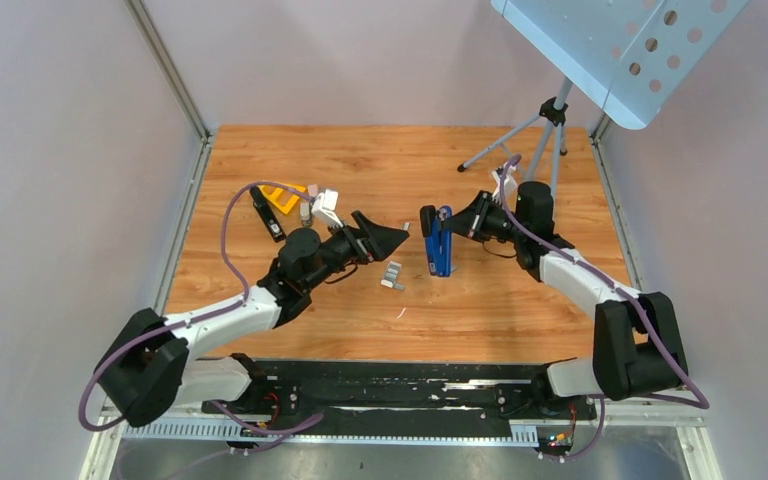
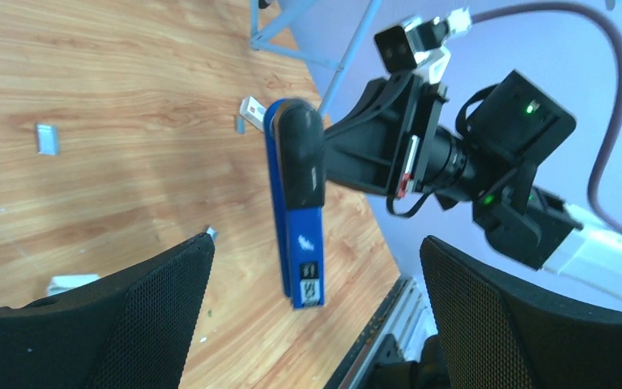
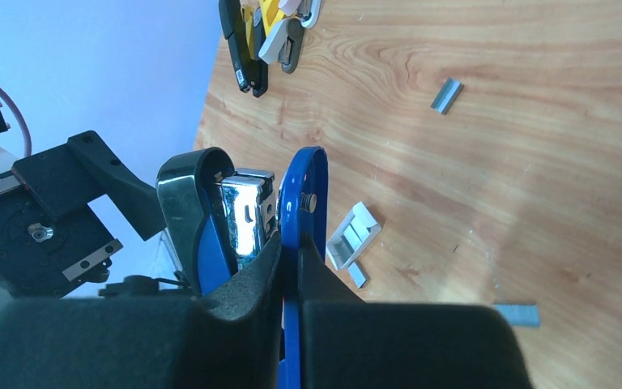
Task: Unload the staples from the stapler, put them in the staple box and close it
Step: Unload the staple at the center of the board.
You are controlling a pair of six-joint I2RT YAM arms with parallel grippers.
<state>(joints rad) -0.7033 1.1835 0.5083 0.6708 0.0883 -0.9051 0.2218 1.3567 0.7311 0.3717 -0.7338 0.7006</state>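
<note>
Staples lie loose mid-table; right gripper (image 1: 448, 222) clamps the upright blue stapler (image 1: 440, 255), left gripper (image 1: 398, 238) gapes wide nearby, so a slip or sweep could scatter the staples.

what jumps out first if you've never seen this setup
The blue stapler draws the eye first, clamped in the right tool at mid-table, with its chrome inside showing in the right wrist view. The left tool faces it from the left, wide open and holding nothing. Loose staples lie scattered on the wood nearby.
</note>
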